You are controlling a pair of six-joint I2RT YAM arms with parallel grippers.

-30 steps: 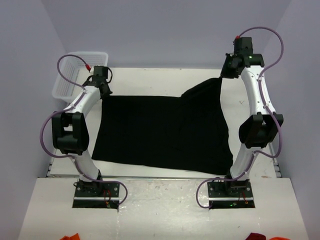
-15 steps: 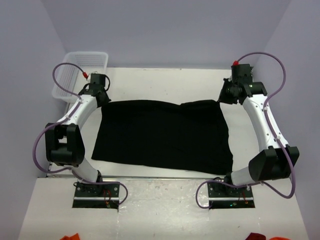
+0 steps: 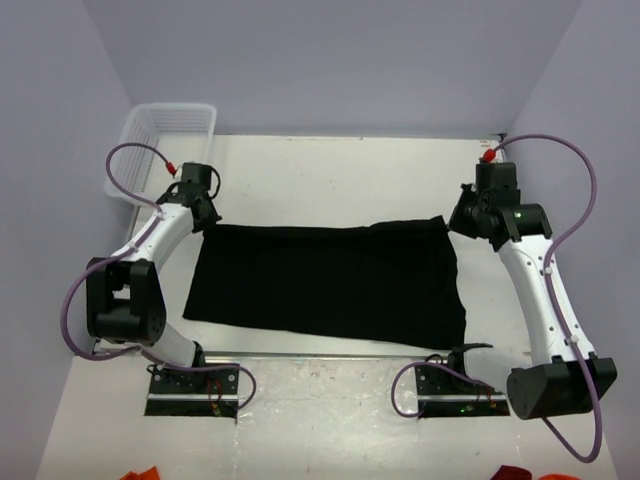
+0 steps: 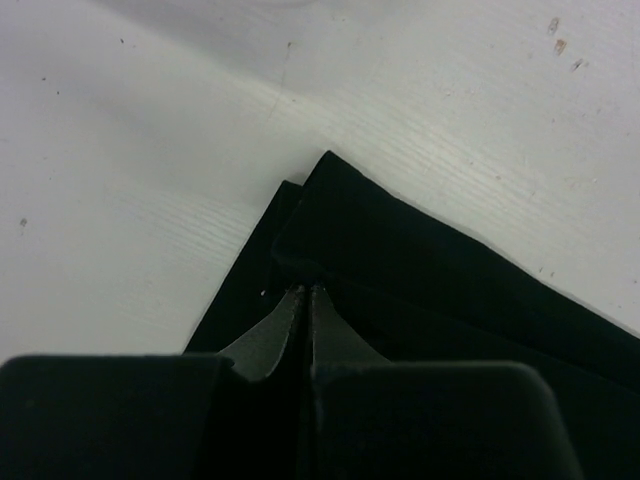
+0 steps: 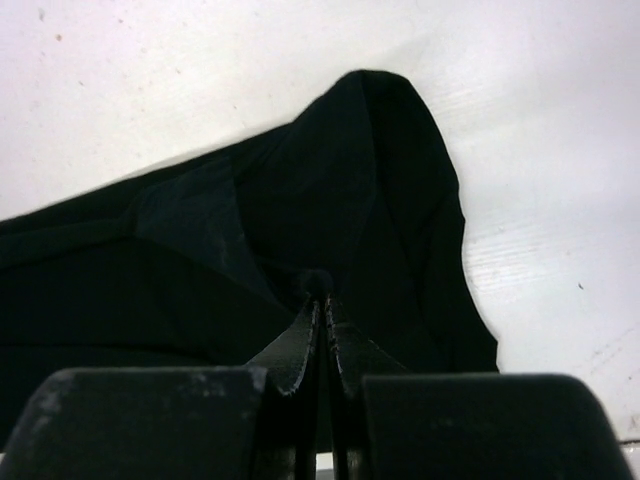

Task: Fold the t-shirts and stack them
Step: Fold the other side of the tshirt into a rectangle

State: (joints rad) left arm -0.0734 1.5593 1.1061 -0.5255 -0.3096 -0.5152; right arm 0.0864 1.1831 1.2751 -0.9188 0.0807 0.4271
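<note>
White tabletop [image 3: 330,170] fills the floor of a booth with pale lilac walls, and a plain black soft cloth t-shirt [image 3: 330,280] lies across its middle, its far edge held up off the table by both grippers, as a wide, roughly four-sided shape. The two white arm bases stand just nearer than the t-shirt's near hem, one by each near corner, with purple cables looping off them. The near hem runs slightly slanted, its right end closer to the bases than its left. Beyond that, each arm reaches alongside the t-shirt to one of its far corners. The left gripper [image 3: 200,212] sits at the far left corner; in the left wrist view its fingers [image 4: 290,310] are pressed together with the t-shirt's edge pinched at their tips, and two layers of cloth show there, the upper one set a little back from the lower. The right gripper [image 3: 457,215] sits at the far right corner; in the right wrist view its fingers [image 5: 310,325] are likewise clamped tight on the cloth, which rises into a small peak past the tips while the near part lies on the table. Farther still, beyond the t-shirt's far left corner and clear of it, a white plastic mesh basket [image 3: 170,108] stands against the back wall.
</note>
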